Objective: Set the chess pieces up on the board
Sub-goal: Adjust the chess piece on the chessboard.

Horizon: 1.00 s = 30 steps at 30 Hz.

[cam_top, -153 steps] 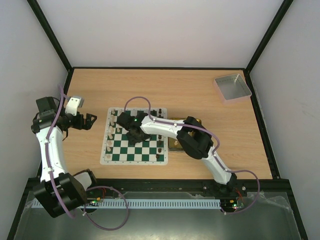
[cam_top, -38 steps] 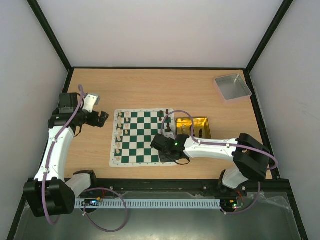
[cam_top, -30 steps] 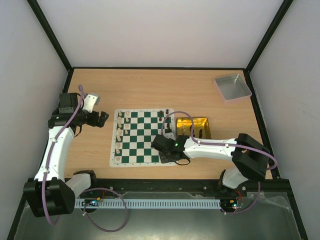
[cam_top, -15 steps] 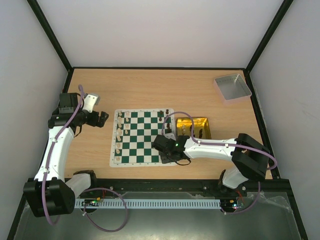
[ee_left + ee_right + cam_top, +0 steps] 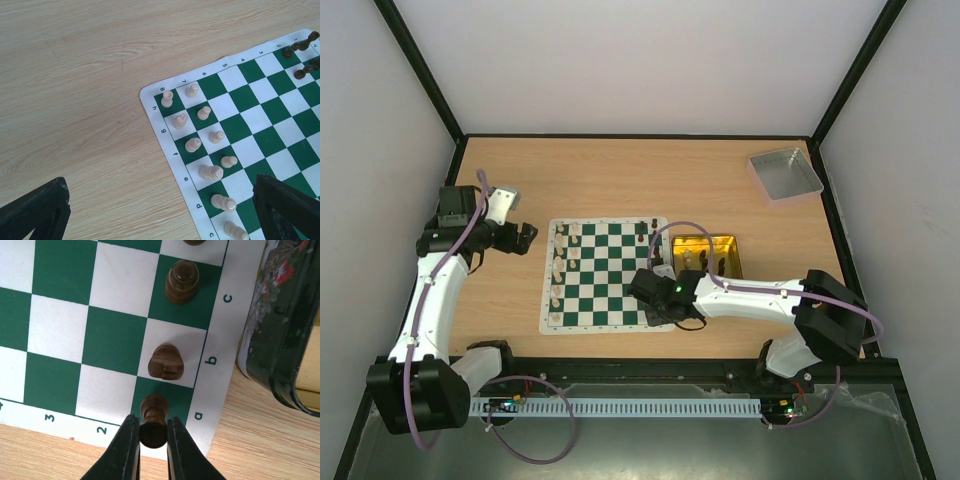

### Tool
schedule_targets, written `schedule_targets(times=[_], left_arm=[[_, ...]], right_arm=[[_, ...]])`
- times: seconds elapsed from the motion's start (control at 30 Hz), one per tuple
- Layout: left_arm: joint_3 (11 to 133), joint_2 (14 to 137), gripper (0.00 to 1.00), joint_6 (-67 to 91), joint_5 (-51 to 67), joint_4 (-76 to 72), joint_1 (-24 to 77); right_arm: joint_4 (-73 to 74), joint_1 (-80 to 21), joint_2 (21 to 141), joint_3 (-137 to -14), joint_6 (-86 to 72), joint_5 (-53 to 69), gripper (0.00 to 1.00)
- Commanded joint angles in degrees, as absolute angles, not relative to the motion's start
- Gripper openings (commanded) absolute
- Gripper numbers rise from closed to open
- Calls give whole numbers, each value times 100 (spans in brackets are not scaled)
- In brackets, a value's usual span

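The board (image 5: 605, 272) is checked green and white, with a white border and small dark letters and numbers along it; the cream-white chess pieces (image 5: 203, 113) look pale against it; the dark brown chess pieces (image 5: 182, 282) are glossy; the counter (image 5: 620, 175) is pale wood grain; the near tray (image 5: 706, 240) shines gold inside, its outer wall dark with red and green flecks; the far tray (image 5: 785, 175) is plain grey; the arms (image 5: 750, 293) are white with black joints and purple cables (image 5: 670, 223); the right tool (image 5: 152, 432) has black fingers (image 5: 127, 450).
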<state>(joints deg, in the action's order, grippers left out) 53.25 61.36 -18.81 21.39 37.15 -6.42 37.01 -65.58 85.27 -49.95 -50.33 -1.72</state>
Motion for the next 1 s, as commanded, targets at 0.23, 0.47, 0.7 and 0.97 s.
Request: schedule_targets(times=[0.23, 0.47, 0.7, 0.97], left_arm=[[5256, 6037, 99, -1819, 2140, 3715, -631], [5256, 6042, 99, -1820, 2157, 3703, -630], [5256, 6056, 99, -1819, 2159, 3707, -620], [5256, 6064, 99, -1819, 2171, 3708, -605]], right_arm=[[3828, -6533, 8420, -4858, -5067, -205, 10], [3820, -6533, 8435, -4798, -5045, -179, 10], [3791, -6537, 8506, -4852, -5010, -154, 13], [3762, -6532, 8556, -4922, -4980, -130, 15]])
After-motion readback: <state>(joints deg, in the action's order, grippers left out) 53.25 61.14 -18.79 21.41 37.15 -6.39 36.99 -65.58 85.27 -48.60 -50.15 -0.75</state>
